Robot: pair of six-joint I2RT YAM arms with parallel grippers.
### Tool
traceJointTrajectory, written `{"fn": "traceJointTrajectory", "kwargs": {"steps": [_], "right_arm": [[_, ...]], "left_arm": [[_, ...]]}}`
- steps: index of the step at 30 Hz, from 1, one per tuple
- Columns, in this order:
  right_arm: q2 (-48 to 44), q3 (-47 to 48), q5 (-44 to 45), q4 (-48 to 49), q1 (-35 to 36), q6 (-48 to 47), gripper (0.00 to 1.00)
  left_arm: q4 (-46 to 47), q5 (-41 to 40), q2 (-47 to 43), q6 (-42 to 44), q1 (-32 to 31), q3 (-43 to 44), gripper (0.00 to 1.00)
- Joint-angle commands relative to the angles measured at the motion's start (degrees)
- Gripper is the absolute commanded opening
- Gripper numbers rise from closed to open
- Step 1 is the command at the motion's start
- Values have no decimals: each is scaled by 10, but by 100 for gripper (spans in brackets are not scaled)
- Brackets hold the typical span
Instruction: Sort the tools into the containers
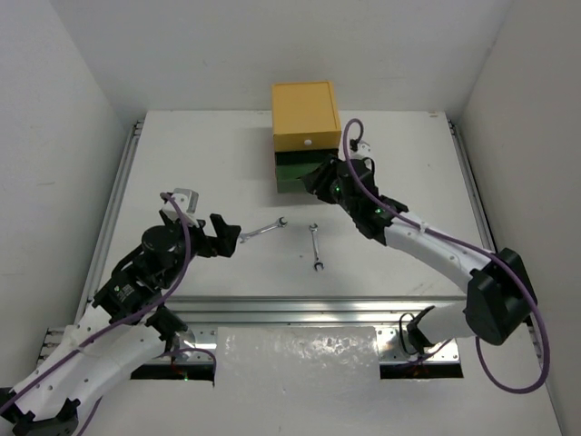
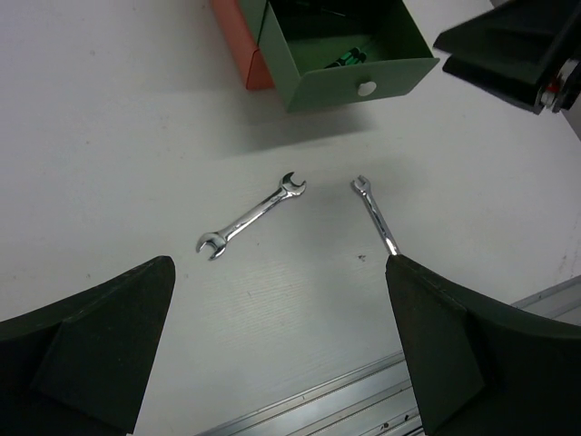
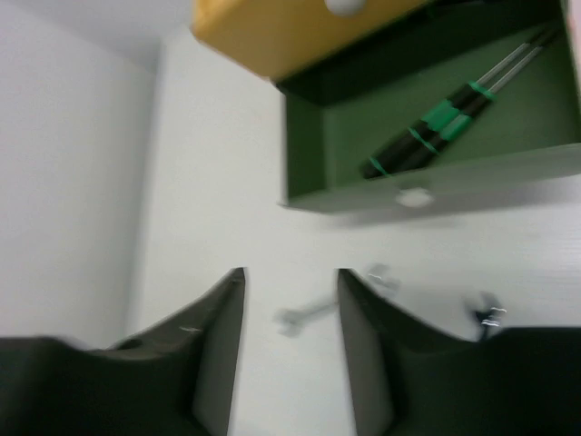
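Observation:
Two silver wrenches (image 1: pixel 265 230) (image 1: pixel 315 247) lie on the white table in front of the chest; the left wrist view shows them too, one wrench (image 2: pixel 251 216) angled and the other wrench (image 2: pixel 375 213) partly behind a finger. The green drawer (image 1: pixel 292 173) is pulled out under the yellow drawer (image 1: pixel 306 116). Screwdrivers (image 3: pixel 434 129) with black and green handles lie inside it. My right gripper (image 1: pixel 318 179) (image 3: pixel 290 272) hovers at the green drawer's front, open and empty. My left gripper (image 1: pixel 227 238) (image 2: pixel 280 263) stands wide open just left of the wrenches, holding nothing.
A red-orange drawer (image 2: pixel 239 41) sits beneath the green drawer (image 2: pixel 349 73), whose white knob (image 2: pixel 366 88) faces me. A metal rail (image 1: pixel 300 311) runs along the table's near edge. White walls close in the table on three sides.

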Motion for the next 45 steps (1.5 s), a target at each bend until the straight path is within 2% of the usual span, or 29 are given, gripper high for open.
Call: {"fn": "traceJointTrajectory", "kwargs": {"steps": [1,4,7,9,11,12,15,25,45], "right_arm": [[11,-3,-38,-82,1,-162,49],[58,31,-40,-131,0,-207,61],[115,59,-36,-131,0,-255,61],[139,66,-29,-96,0,-264,58],[171,74,-5,-80,0,-270,43],[180,75,2,-55,-1,-269,28],[200,77,32,-13,1,-275,20],[249,142,83,-3,-3,-302,21],[379,315,65,-20,-40,-346,21]], "left_arm": [[28,0,-4,-9,5,0,100],[30,5,-1,-7,5,-1,100],[30,13,6,-4,5,-1,100],[30,15,14,-2,5,-1,100],[30,20,18,-1,5,0,100],[30,20,22,-1,5,0,100],[32,30,25,1,5,-1,100],[38,58,36,11,5,-3,100],[44,79,28,17,6,-6,100]]}}
